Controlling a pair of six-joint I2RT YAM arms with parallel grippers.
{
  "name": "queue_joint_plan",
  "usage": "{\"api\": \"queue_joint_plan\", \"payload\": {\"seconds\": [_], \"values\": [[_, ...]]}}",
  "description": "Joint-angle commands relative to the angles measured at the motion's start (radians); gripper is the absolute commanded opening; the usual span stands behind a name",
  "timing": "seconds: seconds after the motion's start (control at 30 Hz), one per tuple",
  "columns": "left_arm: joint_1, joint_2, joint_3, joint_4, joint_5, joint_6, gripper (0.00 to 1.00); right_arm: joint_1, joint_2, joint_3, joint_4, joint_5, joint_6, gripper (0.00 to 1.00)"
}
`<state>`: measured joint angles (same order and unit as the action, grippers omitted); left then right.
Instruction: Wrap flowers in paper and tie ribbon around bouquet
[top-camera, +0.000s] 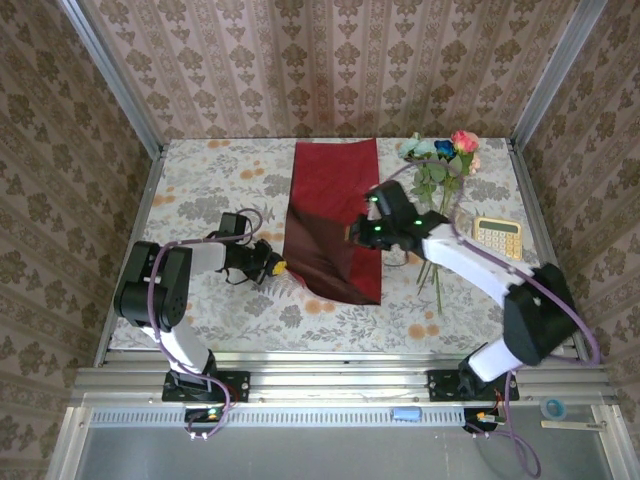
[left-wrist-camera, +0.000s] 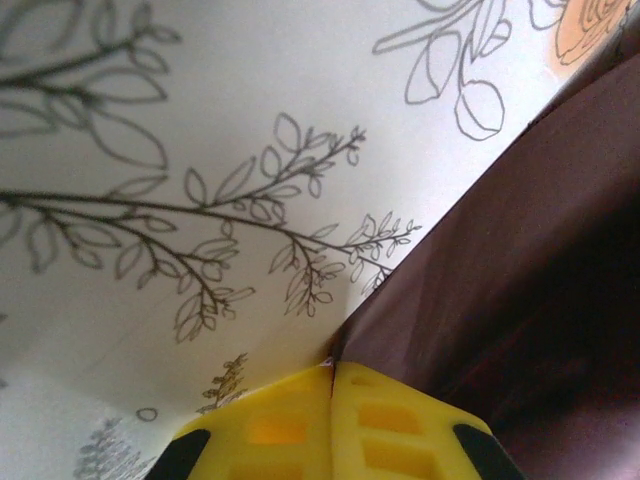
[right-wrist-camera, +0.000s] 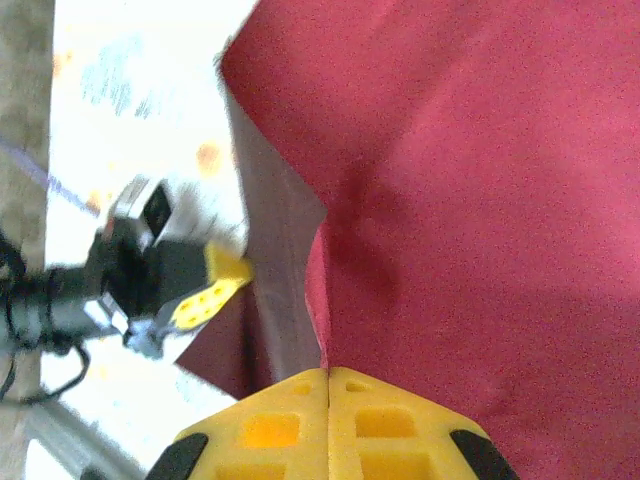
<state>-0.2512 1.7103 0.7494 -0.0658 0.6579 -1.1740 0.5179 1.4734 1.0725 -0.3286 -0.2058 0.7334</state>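
Right claw (right-wrist-camera: 328, 372) pinching paper (right-wrist-camera: 480, 200), calculator (top-camera: 497, 237) (yellow) near flowers (top-camera: 440, 160)

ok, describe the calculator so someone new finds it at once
Start at the table with the floral cloth and go to its right side, past the dark red paper in the middle. Just right of the flowers and their long green stems, the calculator lies flat on the cloth. It is the only small pale-yellow rectangle with a grid of keys.
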Motion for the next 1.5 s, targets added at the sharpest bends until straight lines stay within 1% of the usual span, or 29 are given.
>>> {"api": "queue_joint_plan", "payload": {"seconds": [0.0,0.07,0.17,0.2,0.27,0.4,0.5,0.63,0.73,0.8,0.87,0.9,0.93,0.97,1.03,1.07,1.13,1.17,1.2,1.23,1.3,1.4,1.43,1.47], "values": [[0.016,-0.023,0.026,-0.051,-0.044,0.031,0.0,-0.049,-0.125,-0.111,-0.131,0.228,0.062,0.0],[0.021,-0.026,0.034,-0.07,-0.053,0.041,0.0,-0.085,-0.196,-0.162,-0.22,0.318,0.095,0.0],[0.037,-0.036,0.042,-0.107,-0.073,0.06,0.0,-0.121,-0.279,-0.204,-0.401,0.465,0.156,0.0],[0.044,-0.04,0.042,-0.117,-0.081,0.066,0.0,-0.133,-0.3,-0.218,-0.431,0.492,0.17,0.0],[0.068,-0.053,0.042,-0.136,-0.097,0.077,0.0,-0.158,-0.336,-0.257,-0.459,0.496,0.179,0.0],[0.117,-0.061,0.061,-0.175,-0.109,0.112,0.0,-0.161,-0.322,-0.279,-0.469,0.426,0.165,0.0],[0.17,-0.055,0.096,-0.212,-0.118,0.154,0.0,-0.132,-0.261,-0.286,-0.461,0.315,0.156,0.0],[0.25,-0.032,0.168,-0.262,-0.132,0.228,0.0,-0.018,-0.141,-0.259,-0.473,0.171,0.13,0.0],[0.301,-0.004,0.23,-0.286,-0.139,0.279,0.0,0.102,-0.006,-0.189,-0.495,0.076,0.076,0.0],[0.335,0.018,0.276,-0.312,-0.151,0.311,0.0,0.156,0.072,-0.135,-0.516,0.025,0.036,0.0],[0.368,0.044,0.328,-0.348,-0.167,0.346,0.0,0.202,0.145,-0.071,-0.552,-0.01,-0.006,0.11],[0.379,0.051,0.347,-0.366,-0.176,0.359,0.0,0.216,0.162,-0.046,-0.561,-0.013,-0.018,0.18],[0.391,0.056,0.369,-0.384,-0.185,0.373,0.0,0.225,0.171,-0.023,-0.569,-0.011,-0.029,0.27],[0.399,0.057,0.389,-0.405,-0.197,0.39,0.0,0.227,0.169,-0.005,-0.578,-0.002,-0.035,0.34],[0.402,0.043,0.434,-0.468,-0.237,0.423,0.0,0.227,0.141,0.03,-0.598,0.045,-0.042,0.41],[0.4,0.025,0.448,-0.501,-0.269,0.438,0.06,0.225,0.121,0.046,-0.61,0.077,-0.048,0.44],[0.399,-0.019,0.46,-0.556,-0.323,0.448,0.27,0.211,0.082,0.07,-0.634,0.128,-0.052,0.45],[0.399,-0.05,0.46,-0.584,-0.353,0.451,0.35,0.194,0.061,0.075,-0.639,0.138,-0.052,0.45],[0.393,-0.079,0.46,-0.604,-0.378,0.451,0.39,0.173,0.043,0.076,-0.634,0.14,-0.052,0.45],[0.383,-0.116,0.459,-0.625,-0.401,0.451,0.41,0.146,0.025,0.073,-0.623,0.143,-0.054,0.45],[0.351,-0.182,0.444,-0.654,-0.417,0.43,0.41,0.087,0.009,0.065,-0.572,0.131,-0.058,0.43],[0.266,-0.255,0.39,-0.675,-0.382,0.36,0.41,-0.004,0.066,0.094,-0.482,0.086,-0.058,0.36],[0.236,-0.278,0.359,-0.664,-0.36,0.323,0.4,-0.028,0.099,0.109,-0.448,0.079,-0.057,0.34],[0.199,-0.301,0.309,-0.62,-0.331,0.273,0.37,-0.046,0.139,0.124,-0.416,0.078,-0.053,0.31]]}}
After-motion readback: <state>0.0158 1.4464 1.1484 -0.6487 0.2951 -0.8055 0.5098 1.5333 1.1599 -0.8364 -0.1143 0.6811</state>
